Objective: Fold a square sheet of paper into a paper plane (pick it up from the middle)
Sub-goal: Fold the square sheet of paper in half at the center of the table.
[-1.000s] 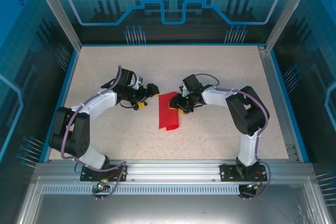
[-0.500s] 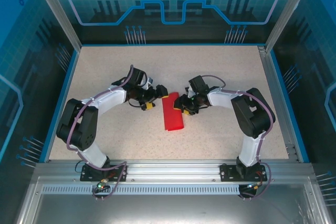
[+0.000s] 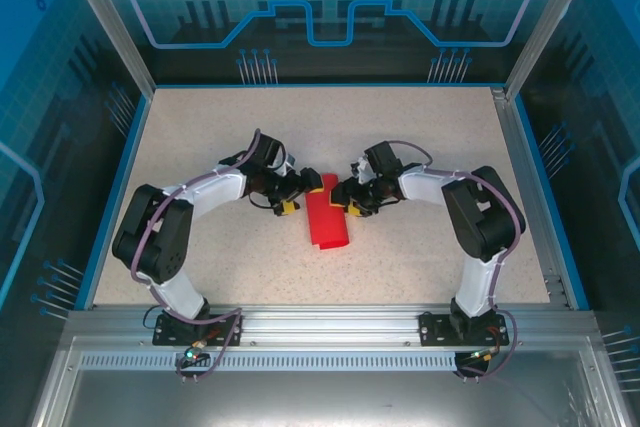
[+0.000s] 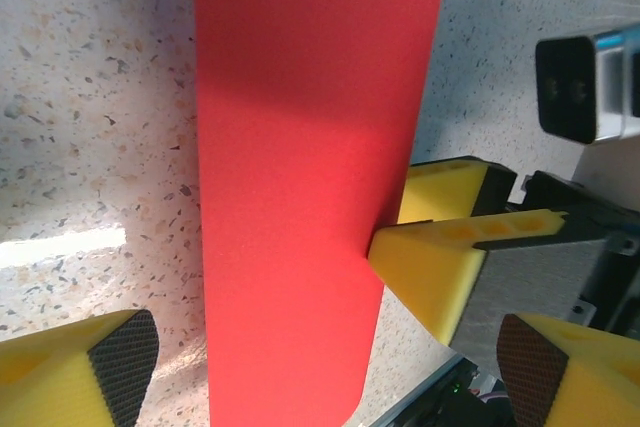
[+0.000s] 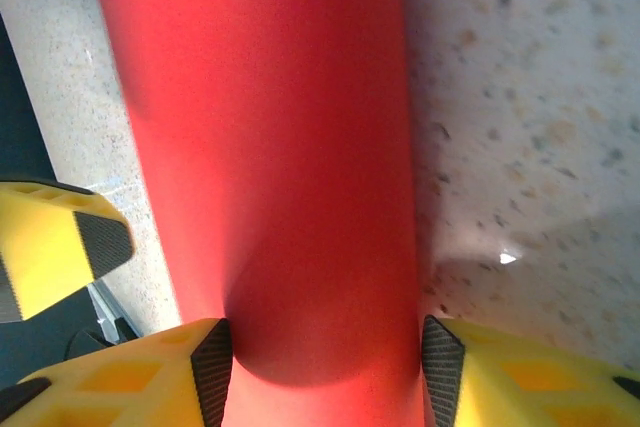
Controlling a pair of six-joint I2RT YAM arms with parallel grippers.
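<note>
The square sheet of paper (image 3: pixel 327 222) is bright red and lies mid-table as a bowed, doubled-over strip. My right gripper (image 3: pixel 345 199) reaches it from the right. In the right wrist view the red paper (image 5: pixel 280 147) bulges between the right gripper (image 5: pixel 328 372), and both dark pads press its sides. My left gripper (image 3: pixel 303 190) sits at the strip's upper left. In the left wrist view the left gripper (image 4: pixel 330 367) stands wide open astride the paper (image 4: pixel 300 167) without touching it. The right gripper's yellow fingers (image 4: pixel 440 257) meet the paper's right edge. No paper plane shape is formed.
The speckled tabletop (image 3: pixel 420 127) has a raised blue rim (image 3: pixel 118 182) on three sides. Aluminium frame posts (image 3: pixel 105 17) stand at the back corners, and a metal rail (image 3: pixel 330 322) carries both arm bases at the near edge.
My left arm has swung right, bringing its open gripper up against the paper's left side. The right gripper has shifted slightly with the paper, which looks about as wide as before.
</note>
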